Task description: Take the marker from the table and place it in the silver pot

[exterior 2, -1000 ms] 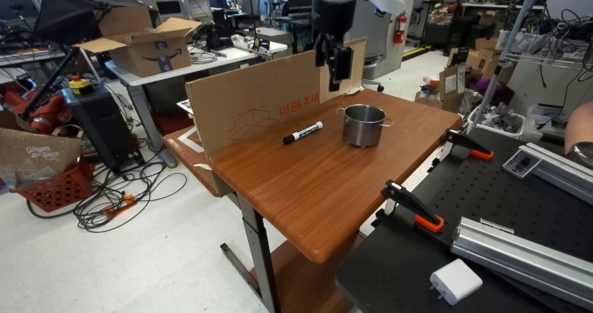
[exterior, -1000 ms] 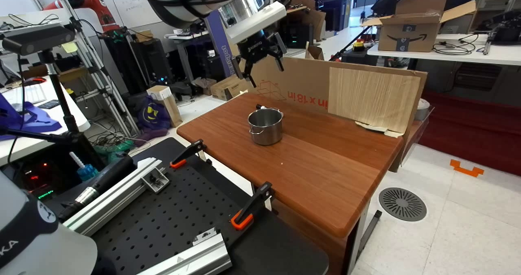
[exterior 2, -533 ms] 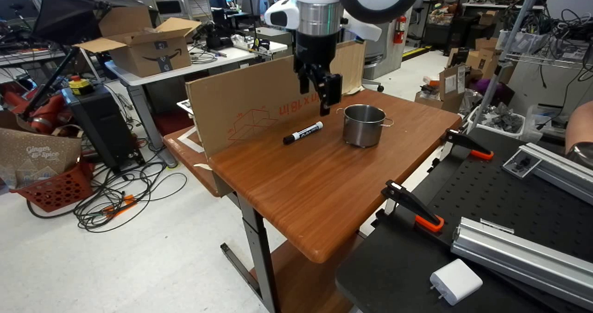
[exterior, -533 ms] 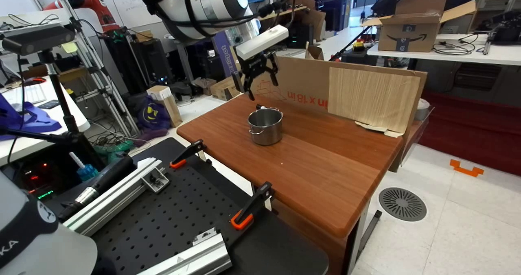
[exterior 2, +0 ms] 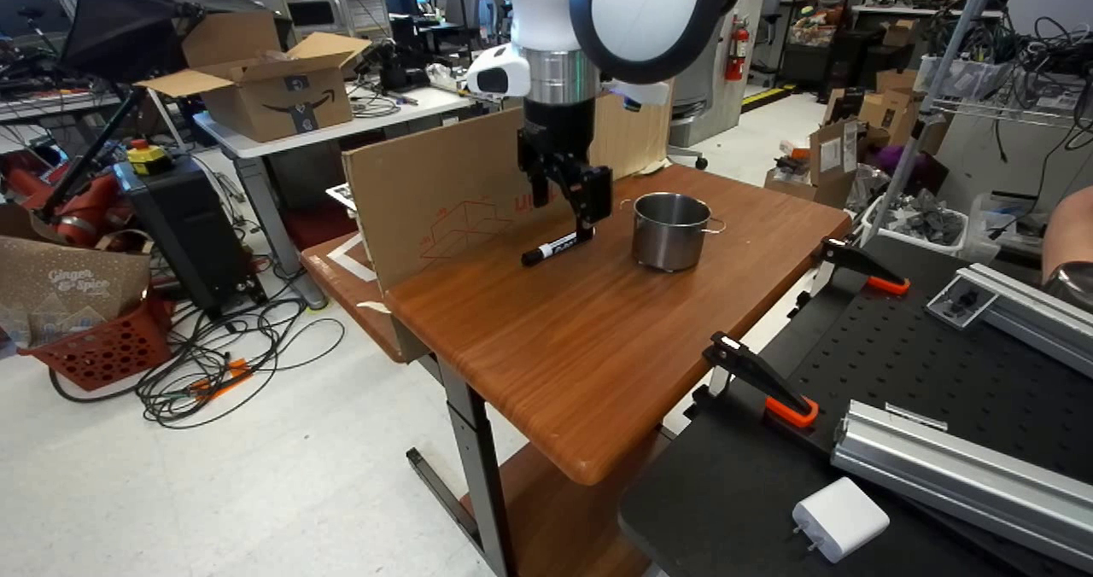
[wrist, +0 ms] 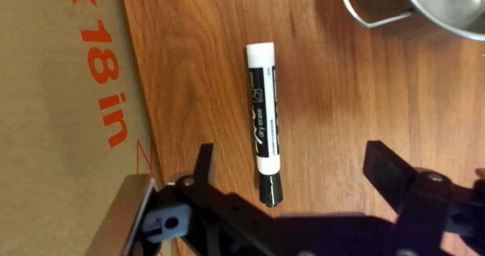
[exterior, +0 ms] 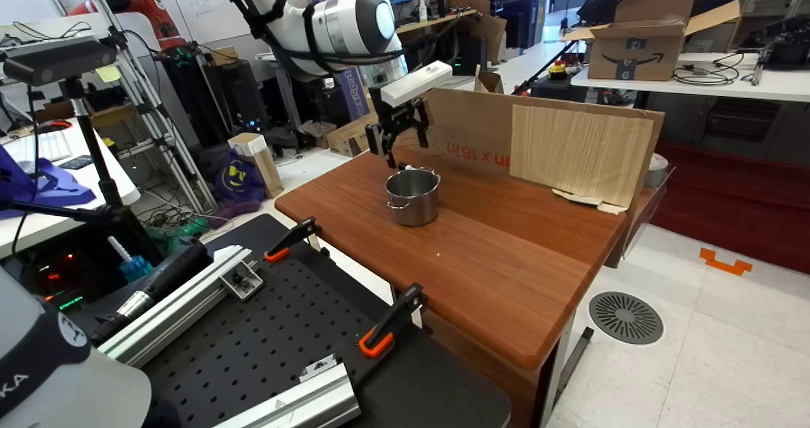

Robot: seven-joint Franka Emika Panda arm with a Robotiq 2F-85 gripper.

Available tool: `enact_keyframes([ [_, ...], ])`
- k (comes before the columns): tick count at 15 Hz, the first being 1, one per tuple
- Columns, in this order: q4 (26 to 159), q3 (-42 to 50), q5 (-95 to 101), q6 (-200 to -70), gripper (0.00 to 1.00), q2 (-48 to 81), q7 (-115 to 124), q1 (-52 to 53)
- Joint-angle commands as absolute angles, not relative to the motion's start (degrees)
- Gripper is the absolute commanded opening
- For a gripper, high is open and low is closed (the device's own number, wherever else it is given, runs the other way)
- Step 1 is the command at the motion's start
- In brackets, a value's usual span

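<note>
Wrist view shows you the gripper above the table, jaws spread wide; the marker lies flat near the silver pot, which stands upright.

The marker reads "dry erase", cardboard "x 18 in", package "Ginger & Spice".

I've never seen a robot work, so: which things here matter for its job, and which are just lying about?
For the job: dry-erase marker, silver pot, wooden table, open pincer.

Just lying about: white power adapter, open Amazon box, red basket.
</note>
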State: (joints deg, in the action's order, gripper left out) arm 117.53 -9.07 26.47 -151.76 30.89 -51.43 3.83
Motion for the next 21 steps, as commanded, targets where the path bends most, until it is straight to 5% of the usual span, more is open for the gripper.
enact_keyframes([
  [1, 113.4, -9.8, 24.7, -147.0, 1.0, 34.0, -55.7, 4.2],
  [8, 107.7, -9.0, 25.2, -140.5, 1.0, 38.5, -56.4, 5.6],
  [9, 107.0, -8.9, 25.4, -139.7, 0.75, 39.2, -56.5, 5.8],
  [11, 106.1, -8.8, 25.8, -139.3, 0.68, 40.0, -56.7, 6.0],
  [19, 105.1, -8.5, 26.3, -139.0, 0.05, 39.9, -56.6, 6.7],
  [21, 105.9, -8.6, 26.4, -139.5, 0.04, 39.0, -56.4, 6.9],
])
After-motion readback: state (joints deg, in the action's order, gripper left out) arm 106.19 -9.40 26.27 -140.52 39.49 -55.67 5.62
